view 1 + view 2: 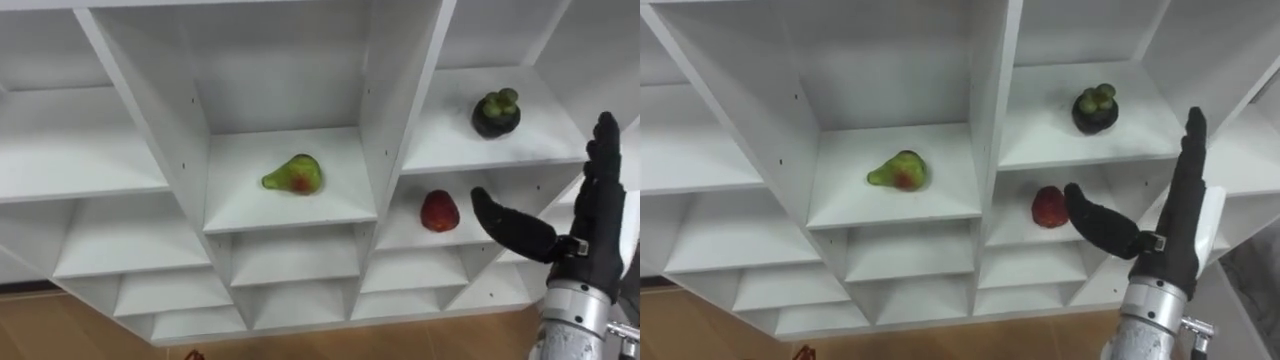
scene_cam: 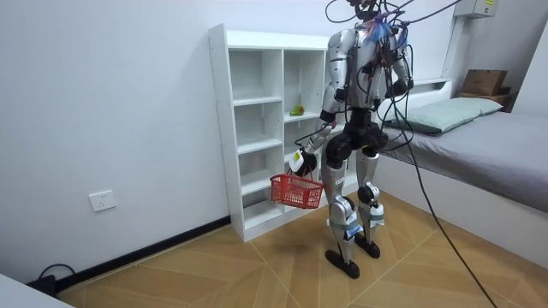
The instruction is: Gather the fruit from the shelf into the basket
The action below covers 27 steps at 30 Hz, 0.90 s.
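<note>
Judging by the shelves, the collecting is barely beginning. A pear (image 1: 293, 176) is lying in the middle compartment of the white closet (image 1: 250, 205), a mangosteen (image 1: 496, 113) is sitting in the upper right one, and a red fruit (image 1: 439, 211) is resting just below it. The right hand (image 1: 592, 225) is hovering near the red fruit, fingers straight and thumb spread, touching nothing. The room view is adding the left hand (image 2: 301, 161), curling around the handle of a red basket (image 2: 295, 192) hanging low before the closet. I cannot tell what the basket holds.
</note>
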Available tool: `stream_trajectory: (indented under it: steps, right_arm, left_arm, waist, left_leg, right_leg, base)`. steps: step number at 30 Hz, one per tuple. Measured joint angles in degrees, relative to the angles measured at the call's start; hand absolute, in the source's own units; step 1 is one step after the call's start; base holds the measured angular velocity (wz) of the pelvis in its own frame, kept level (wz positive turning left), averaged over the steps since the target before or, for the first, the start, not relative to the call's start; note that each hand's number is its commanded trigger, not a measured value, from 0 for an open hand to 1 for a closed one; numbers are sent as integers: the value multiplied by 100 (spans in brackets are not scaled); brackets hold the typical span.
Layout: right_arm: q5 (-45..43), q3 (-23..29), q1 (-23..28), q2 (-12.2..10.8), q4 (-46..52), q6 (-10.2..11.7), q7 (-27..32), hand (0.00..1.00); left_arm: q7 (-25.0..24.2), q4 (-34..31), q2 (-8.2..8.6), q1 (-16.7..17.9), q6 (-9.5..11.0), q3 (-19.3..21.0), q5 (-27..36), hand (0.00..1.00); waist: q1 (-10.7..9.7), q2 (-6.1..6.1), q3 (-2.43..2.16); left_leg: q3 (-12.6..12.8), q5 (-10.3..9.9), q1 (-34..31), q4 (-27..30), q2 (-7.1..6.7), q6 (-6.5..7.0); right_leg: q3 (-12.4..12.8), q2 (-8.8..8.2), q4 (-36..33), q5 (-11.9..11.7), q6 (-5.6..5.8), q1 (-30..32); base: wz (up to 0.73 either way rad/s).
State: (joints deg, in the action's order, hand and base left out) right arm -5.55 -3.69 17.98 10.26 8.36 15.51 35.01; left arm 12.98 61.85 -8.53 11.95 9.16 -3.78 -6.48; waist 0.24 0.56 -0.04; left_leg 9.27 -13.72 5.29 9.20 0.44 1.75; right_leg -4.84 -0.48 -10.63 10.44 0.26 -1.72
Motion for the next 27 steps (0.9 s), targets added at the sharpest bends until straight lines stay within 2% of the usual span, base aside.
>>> stream_trajectory:
  steps: [6, 8, 12, 17, 21, 23, 27]
  right_arm:
    - [-196, -65, -21, 225, 430, 1, 1, 0]
    - [-195, -176, -24, 276, 430, -2, -25, 0]
    - [-72, -201, -98, 306, 429, -32, -175, 0]
    - [327, -191, -315, 311, 408, -63, -367, 0]
    - [528, -175, -428, 311, 282, -66, -591, 0]
    - [526, -152, -609, 311, 104, -66, -769, 0]
    - [526, -87, -718, 312, 35, -69, -944, 0]
  left_arm:
    - [-3, -3, -49, -18, -53, -67, 1, 100]
    - [-19, -4, -63, -3, -135, -92, -5, 100]
    - [-36, -3, -124, -10, -221, -95, 6, 100]
    - [-76, 0, -139, -17, -280, -103, -1, 100]
    - [-114, 0, -165, -22, -284, -88, -53, 100]
    - [-128, 0, -164, -30, -284, -51, -189, 100]
    - [-148, -6, -164, -85, -284, -34, -394, 100]
  waist:
    - [33, 12, 5]
    - [37, 14, 4]
    - [33, 57, 7]
    - [18, 133, -17]
    - [18, 173, 8]
    - [18, 195, 36]
    - [30, 212, 38]
  left_leg:
    - [-9, 0, -73, 10, 9, 0]
    - [-17, 0, -90, 10, 10, 0]
    - [-81, 0, -116, 12, 10, 0]
    - [-176, 0, -145, 39, 1, 0]
    - [-205, 0, -99, 41, 0, 0]
    - [-204, 0, -96, 42, -1, 0]
    - [-203, 0, -93, 41, 0, 0]
  right_leg:
    - [-23, 1, -12, -16, -7, 57]
    - [-36, 0, -12, -19, -7, 54]
    - [-88, -6, -16, -19, -7, 56]
    - [-172, -16, 10, -19, -7, 26]
    - [-189, -16, 23, -19, -7, -39]
    - [-179, -18, 23, -19, -7, -38]
    - [-183, -19, 23, -19, -7, -38]
  base:
    - [0]
    - [0]
    - [7]
    - [10]
    - [3]
    - [0]
    - [0]
